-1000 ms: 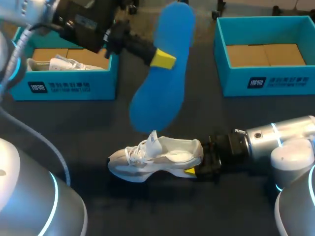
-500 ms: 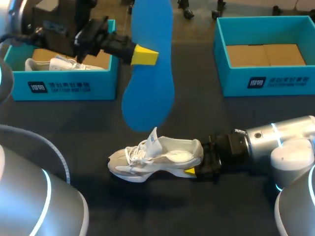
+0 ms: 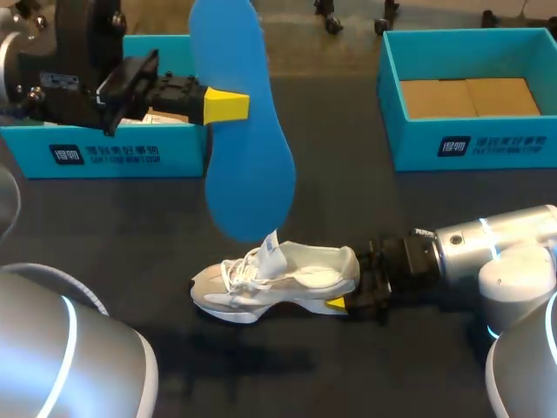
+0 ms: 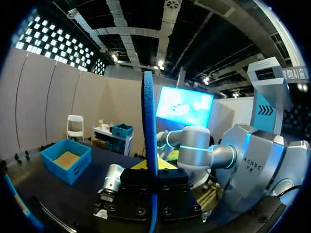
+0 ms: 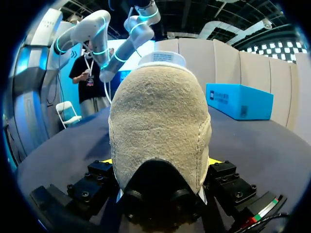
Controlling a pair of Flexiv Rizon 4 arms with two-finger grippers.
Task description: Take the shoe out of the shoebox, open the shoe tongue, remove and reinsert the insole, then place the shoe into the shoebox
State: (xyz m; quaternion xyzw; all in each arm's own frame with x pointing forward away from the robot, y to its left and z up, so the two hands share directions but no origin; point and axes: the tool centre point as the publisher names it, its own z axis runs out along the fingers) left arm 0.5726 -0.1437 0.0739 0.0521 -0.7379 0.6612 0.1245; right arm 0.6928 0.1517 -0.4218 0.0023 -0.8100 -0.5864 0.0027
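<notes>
A white shoe [image 3: 274,279] stands on its sole on the dark table, toe toward the left. My right gripper [image 3: 350,301] is shut on its heel; in the right wrist view the beige heel [image 5: 158,121] fills the space between the fingers of the right gripper [image 5: 160,162]. My left gripper [image 3: 224,104] is shut on a blue insole [image 3: 244,148], held in the air above and behind the shoe, its lower end just over the tongue. In the left wrist view the insole [image 4: 149,131] stands edge-on in the left gripper [image 4: 154,167].
A blue shoebox [image 3: 113,152] stands at the back left, partly behind my left arm; it also shows as the shoebox [image 5: 238,99] ahead of the shoe. A second blue shoebox [image 3: 470,148], with only a cardboard floor showing inside, stands at the back right, seen as the shoebox [image 4: 66,160].
My left arm has drawn back to the left with the insole, which has shifted left and turned more upright. The shoe and the right gripper have stayed where they were.
</notes>
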